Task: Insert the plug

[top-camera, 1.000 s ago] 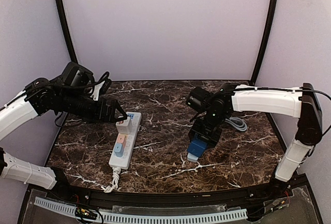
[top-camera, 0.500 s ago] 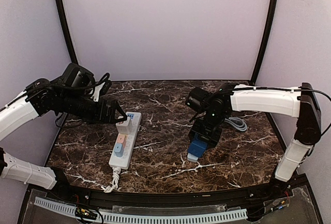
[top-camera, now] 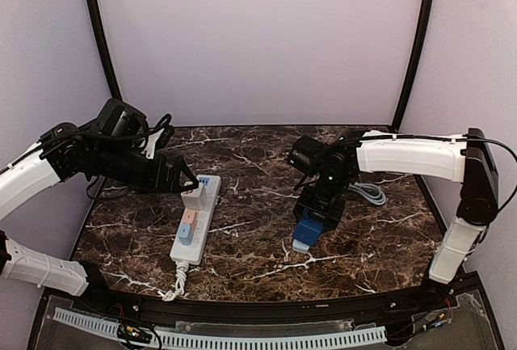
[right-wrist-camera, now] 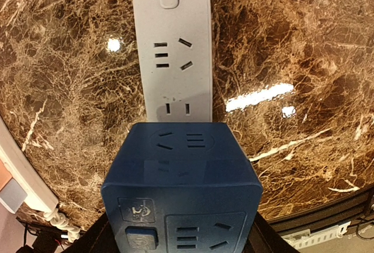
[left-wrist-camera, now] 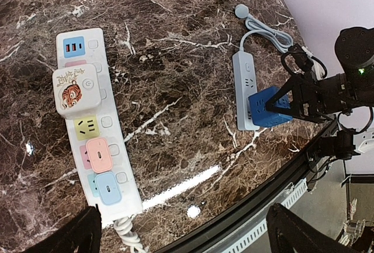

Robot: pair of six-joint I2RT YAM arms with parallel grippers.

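- Hardly anything has moved since a moment ago: the right arm has leaned a tiny bit toward the left of the top view, and the blue cube plug (right-wrist-camera: 181, 177) sits in the same spot
- The right claw (top-camera: 310, 222) is closed tight on the blue cube plug, one finger on each side
- The cube is a bit right of the middle of the top view, on the near end of the white power strip (right-wrist-camera: 170, 48), which lies on the marble table (top-camera: 258, 164)
- In the right wrist view the cube hides the lower part of the strip, and two free sets of holes show above it
- I cannot tell if the pins are in the holes or only resting on top
- The left claw (top-camera: 187, 179) is at the left of the top view, well higher than the tiger plug (left-wrist-camera: 76, 91) in the coloured power strip (left-wrist-camera: 96, 165)
- Its fingers (left-wrist-camera: 73, 235) show far apart in the bottom corners of the left wrist view and hold nothing
- I think the step in hand is pushing the blue cube into the white strip
- The next move calls for pins lined up with the holes and a straight push down with the cube kept flat
- Nothing holds the white strip, so a crooked push could slide it
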